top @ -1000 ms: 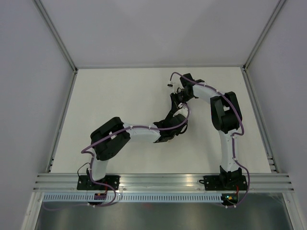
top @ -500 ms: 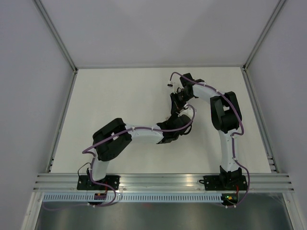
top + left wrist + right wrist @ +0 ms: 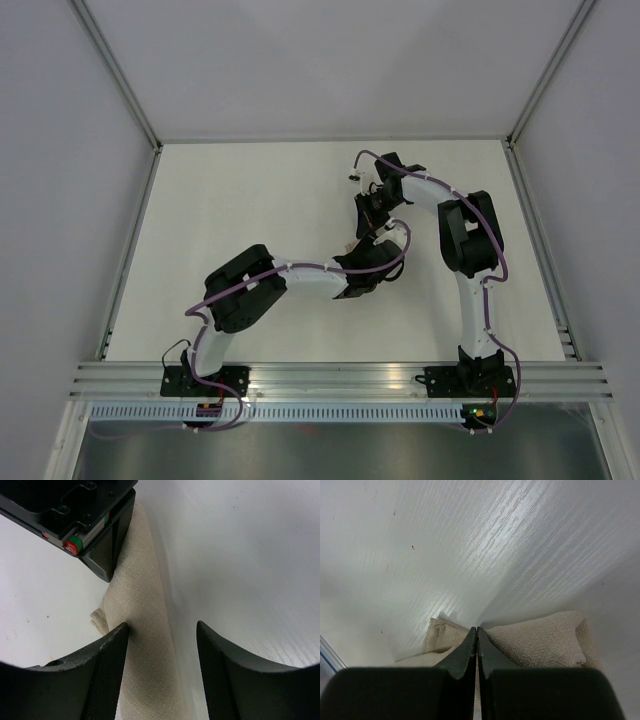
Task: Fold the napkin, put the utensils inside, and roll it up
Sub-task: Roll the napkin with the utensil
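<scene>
The napkin lies rolled into a tan tube on the white counter. My left jaws stand wide open astride it, one finger touching its side, the other clear of it. My right jaws are closed tight together, their tips resting on the cloth farther along the roll.

Napkin is plain tan woven cloth, rolled up into a long snug tube lying flat on the white table. On my left wrist cam it runs from 6 o'clock up toward 11, loose corner poking out around 9.
</scene>
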